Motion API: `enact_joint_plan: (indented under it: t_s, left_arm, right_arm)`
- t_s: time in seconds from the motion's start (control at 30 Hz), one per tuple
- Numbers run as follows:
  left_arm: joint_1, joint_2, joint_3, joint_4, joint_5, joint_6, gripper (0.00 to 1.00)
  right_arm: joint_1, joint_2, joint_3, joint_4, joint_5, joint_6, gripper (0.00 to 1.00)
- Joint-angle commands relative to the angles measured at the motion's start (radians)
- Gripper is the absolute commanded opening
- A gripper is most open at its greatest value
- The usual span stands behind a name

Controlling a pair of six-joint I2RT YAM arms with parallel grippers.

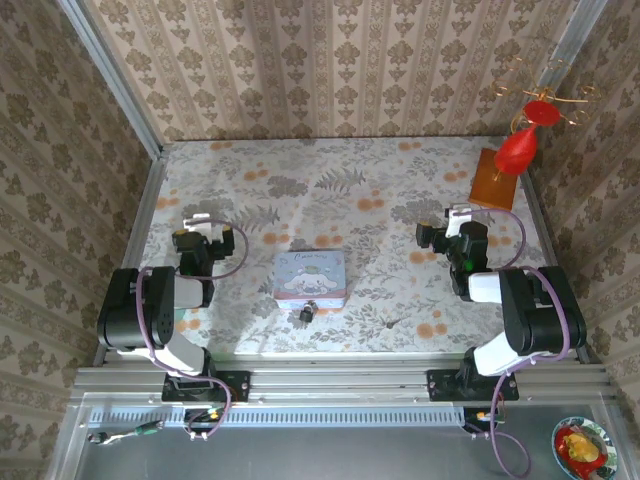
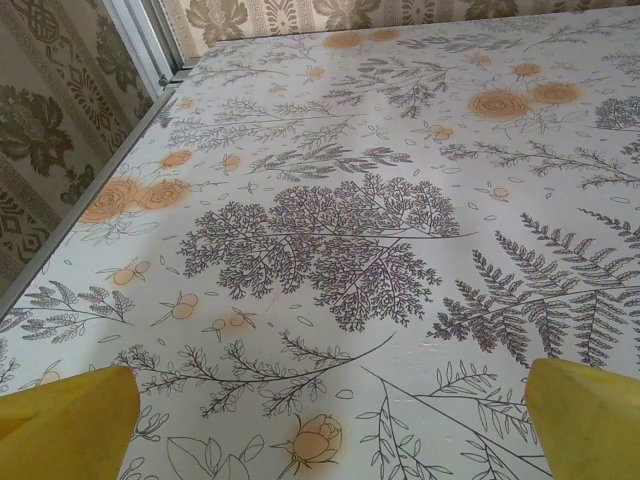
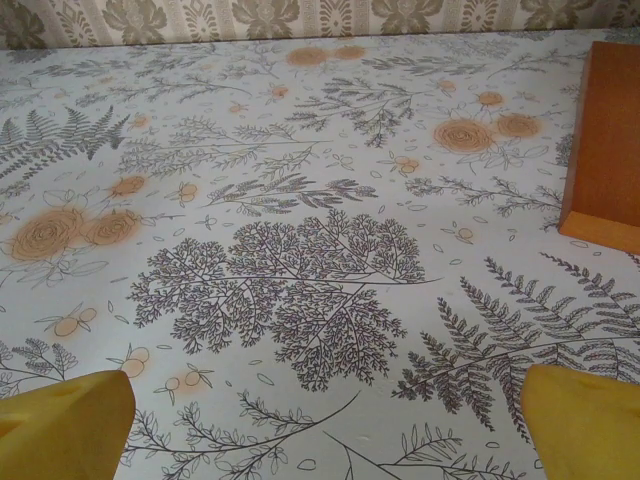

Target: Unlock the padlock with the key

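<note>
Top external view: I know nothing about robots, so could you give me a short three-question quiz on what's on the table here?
1. True or false: the padlock sits on top of the blue tin.
2. The key lies closer to which arm's base? A) left B) right
3. Fill in: the left gripper and right gripper both have their fingers ___.

Answers: 1. False; it lies just in front of the tin. 2. B. 3. open.
</note>
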Motion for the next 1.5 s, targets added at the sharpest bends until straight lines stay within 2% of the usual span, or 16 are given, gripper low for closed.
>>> enact_joint_plan:
  t_s: [0.0, 0.93, 1.17, 1.27, 1.47]
  left_arm:
    - [-0.008, -0.003, 0.027, 0.003, -0.012, 0.018, 1.00]
    - [-0.007, -0.004, 0.028, 0.002, -0.011, 0.020, 1.00]
    - [-0.020, -0.005, 0.026, 0.004, 0.027, 0.051, 1.00]
    - [-0.037, -0.074, 0.013, -0.025, 0.040, 0.078, 1.00]
    - [-0.090, -0.337, 0.063, -0.300, 0.042, 0.103, 1.00]
  right_arm:
    - [0.007, 0.002, 0.015, 0.005, 0.028, 0.000, 1.00]
    - [0.007, 0.003, 0.015, 0.005, 0.028, 0.001, 1.00]
    - [0.009, 0.000, 0.011, 0.011, 0.030, -0.001, 1.00]
    - [0.037, -0.052, -0.014, 0.017, 0.048, -0.032, 1.00]
    - [0.108, -0.211, -0.020, -0.105, 0.069, -0.108, 1.00]
